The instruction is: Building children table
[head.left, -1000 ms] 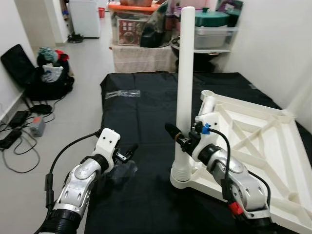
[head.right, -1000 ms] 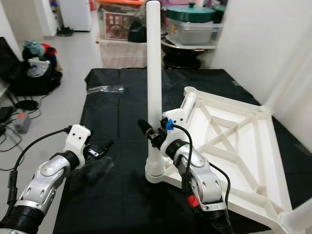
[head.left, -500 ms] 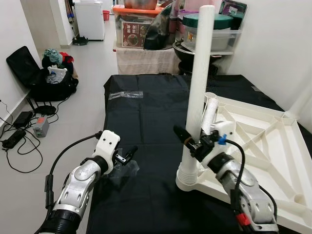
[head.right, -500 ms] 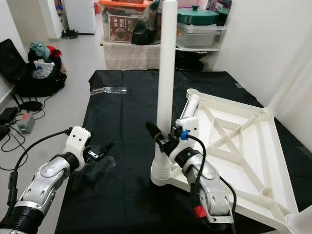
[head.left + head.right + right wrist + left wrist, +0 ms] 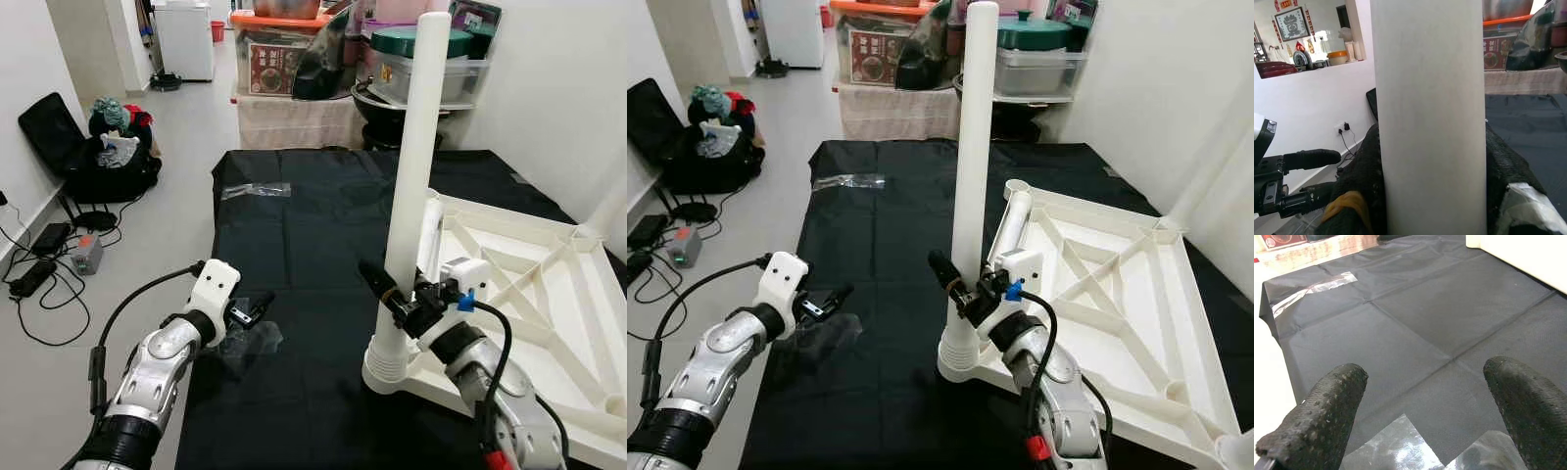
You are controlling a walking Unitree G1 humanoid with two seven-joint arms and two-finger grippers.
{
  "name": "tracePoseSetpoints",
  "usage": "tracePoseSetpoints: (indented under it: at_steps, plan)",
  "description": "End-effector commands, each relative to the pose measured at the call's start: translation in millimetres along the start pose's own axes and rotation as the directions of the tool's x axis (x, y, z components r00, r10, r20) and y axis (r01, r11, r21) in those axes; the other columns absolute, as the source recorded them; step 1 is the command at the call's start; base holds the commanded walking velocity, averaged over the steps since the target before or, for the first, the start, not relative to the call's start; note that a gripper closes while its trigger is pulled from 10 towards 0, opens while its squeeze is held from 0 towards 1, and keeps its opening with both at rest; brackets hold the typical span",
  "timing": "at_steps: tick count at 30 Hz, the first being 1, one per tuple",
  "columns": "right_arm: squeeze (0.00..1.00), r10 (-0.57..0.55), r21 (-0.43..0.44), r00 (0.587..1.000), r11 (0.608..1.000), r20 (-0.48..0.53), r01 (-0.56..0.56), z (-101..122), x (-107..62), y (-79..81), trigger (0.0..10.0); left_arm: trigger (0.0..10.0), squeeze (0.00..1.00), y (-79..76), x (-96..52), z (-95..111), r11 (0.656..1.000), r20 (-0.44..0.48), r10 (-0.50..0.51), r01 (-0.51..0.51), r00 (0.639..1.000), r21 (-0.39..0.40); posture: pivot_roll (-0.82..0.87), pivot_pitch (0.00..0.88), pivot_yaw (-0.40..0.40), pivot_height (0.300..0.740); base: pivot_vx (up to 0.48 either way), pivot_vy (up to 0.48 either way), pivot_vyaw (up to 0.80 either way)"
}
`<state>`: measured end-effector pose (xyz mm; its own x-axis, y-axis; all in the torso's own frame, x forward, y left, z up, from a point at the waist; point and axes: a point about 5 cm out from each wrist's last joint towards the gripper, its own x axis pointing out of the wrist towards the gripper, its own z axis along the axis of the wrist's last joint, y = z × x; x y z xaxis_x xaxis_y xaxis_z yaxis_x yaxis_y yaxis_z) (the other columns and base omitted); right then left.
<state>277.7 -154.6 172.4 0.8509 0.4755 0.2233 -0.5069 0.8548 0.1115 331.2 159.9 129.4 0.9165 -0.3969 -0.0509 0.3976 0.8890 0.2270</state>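
We are seating a leg: our right hand (image 5: 397, 294) grips the white table leg (image 5: 415, 157), upright in the corner socket of the upturned tabletop (image 5: 549, 323) on the black-covered surface (image 5: 313, 206). Next, we judge, comes pressing or twisting it home — our left hand (image 5: 257, 305) hovers open nearby.

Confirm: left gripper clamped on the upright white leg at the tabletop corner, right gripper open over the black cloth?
Arms are swapped. The right gripper is shut on the upright white leg at the upturned tabletop corner, per the right wrist view; the left gripper is open over the black cloth, per the left wrist view.
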Motion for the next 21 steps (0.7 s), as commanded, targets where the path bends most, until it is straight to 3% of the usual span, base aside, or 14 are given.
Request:
tracePoseSetpoints:
  at_steps: [1,5,9,21]
  plan:
    - [0.00,-0.024,0.036,0.999,0.999,0.027,0.023,-1.7,-4.7,-2.4,10.0,10.0,0.00,-0.1,1.0,-0.5,1.000,-0.010,-0.012,0.012,1.000,0.026,0.06,0.000,-0.035,0.740,0.000,0.000,0.00]
    - [0.00,-0.093,0.013,0.994,0.996,0.059,0.093,-0.7,-7.3,-3.4,10.0,10.0,0.00,0.0,0.9,-0.6,0.999,-0.010,-0.017,0.017,1.000,0.030,0.05,0.000,-0.023,0.740,0.000,0.000,0.00]
    - [0.00,-0.250,-0.031,0.964,0.967,0.090,0.254,0.0,-15.5,-10.4,10.0,10.0,0.00,0.8,1.1,-0.4,0.999,-0.010,-0.020,0.020,1.000,0.034,0.04,0.000,-0.015,0.740,0.000,0.000,0.00]
    - [0.00,-0.356,-0.058,0.928,0.930,0.112,0.364,-3.2,-30.6,-8.9,10.0,10.0,0.00,0.1,4.0,-0.8,0.999,-0.010,-0.027,0.028,1.000,0.042,0.03,0.000,-0.006,0.740,0.000,0.000,0.00]
